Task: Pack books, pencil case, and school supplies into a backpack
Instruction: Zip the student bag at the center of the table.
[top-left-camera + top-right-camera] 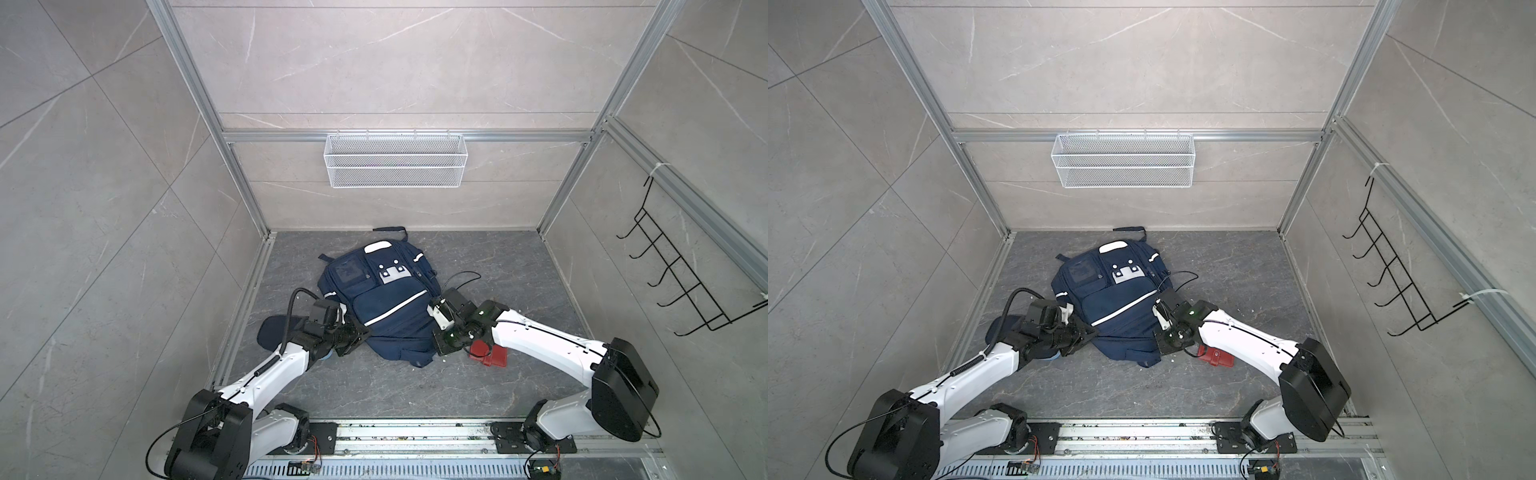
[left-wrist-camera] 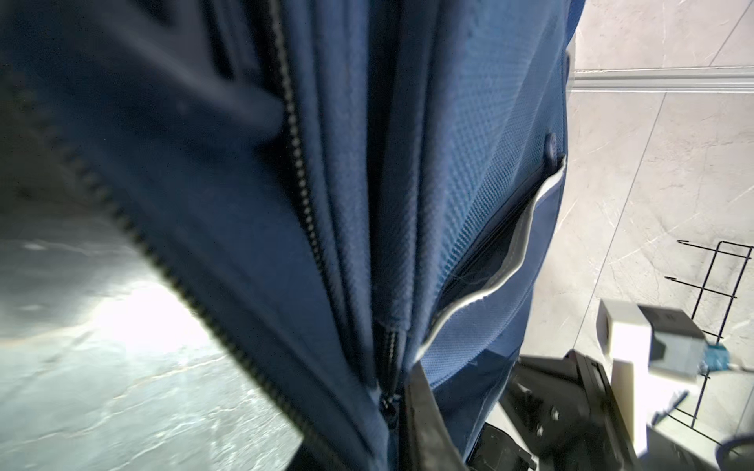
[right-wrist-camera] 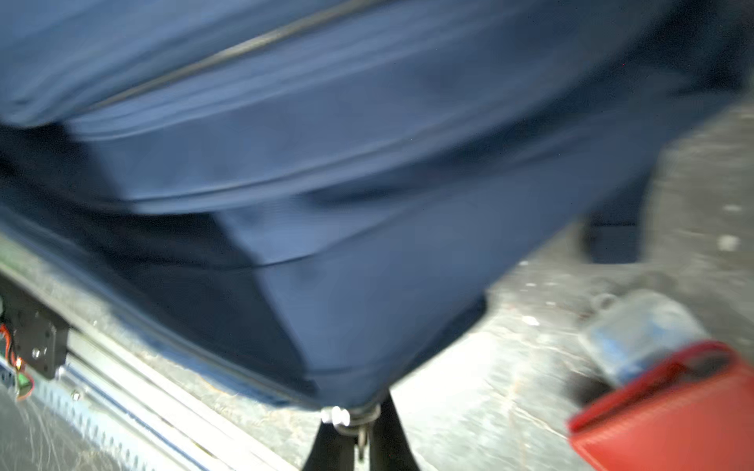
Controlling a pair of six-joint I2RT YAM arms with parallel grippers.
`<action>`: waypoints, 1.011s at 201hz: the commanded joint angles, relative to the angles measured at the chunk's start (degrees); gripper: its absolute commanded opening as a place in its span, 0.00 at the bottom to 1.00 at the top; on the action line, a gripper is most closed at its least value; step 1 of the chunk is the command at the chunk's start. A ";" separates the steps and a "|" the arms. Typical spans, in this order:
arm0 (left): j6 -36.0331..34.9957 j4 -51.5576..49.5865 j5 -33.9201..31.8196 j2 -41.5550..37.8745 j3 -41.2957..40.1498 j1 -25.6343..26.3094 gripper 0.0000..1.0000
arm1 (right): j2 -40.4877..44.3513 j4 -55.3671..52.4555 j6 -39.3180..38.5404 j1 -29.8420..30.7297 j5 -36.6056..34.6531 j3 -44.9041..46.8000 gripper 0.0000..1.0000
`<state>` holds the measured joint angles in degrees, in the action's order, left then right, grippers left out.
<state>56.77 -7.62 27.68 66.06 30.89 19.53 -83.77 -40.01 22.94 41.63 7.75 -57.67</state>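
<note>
Your left end effector point(image 1: 360, 334) is closed on the navy fabric of the backpack point(image 1: 386, 299) beside a zipper point(image 2: 302, 195), on the side facing the left edge of the tabletop point(image 1: 415, 395). Your right end effector point(image 3: 351, 432) has its jaws together on a small metal piece point(image 3: 340, 416) at the backpack's near corner. The backpack lies in the middle of the tabletop. The red case point(image 1: 492, 356) lies just beside the right end effector, with a clear bluish piece point(image 3: 640, 330) next to it. The pencil case point(image 1: 274, 330) lies near the left edge, partly under the left arm point(image 1: 286, 357).

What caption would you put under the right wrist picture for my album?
Right gripper pinching a zipper pull at a corner of the navy backpack, red case on the floor nearby.
</note>
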 commanded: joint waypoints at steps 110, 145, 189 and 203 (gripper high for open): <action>-3.17 -29.62 -15.66 -4.09 15.86 13.99 0.97 | -0.79 14.17 -0.57 14.80 3.65 -8.18 0.00; 7.90 -22.88 -18.58 -10.90 7.41 18.20 0.87 | -2.32 15.84 1.33 18.23 4.25 -7.21 0.00; 9.76 -18.86 -17.99 -10.59 5.02 18.01 0.91 | -0.48 17.64 4.24 19.19 3.81 -4.11 0.00; 10.30 -16.07 -17.12 -8.75 4.59 18.10 0.52 | -0.53 16.96 4.26 19.45 3.59 -4.15 0.00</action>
<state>64.42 -30.94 9.06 55.27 35.64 37.41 -86.15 -26.81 25.69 60.58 10.61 -62.08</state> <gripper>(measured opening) 0.805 0.094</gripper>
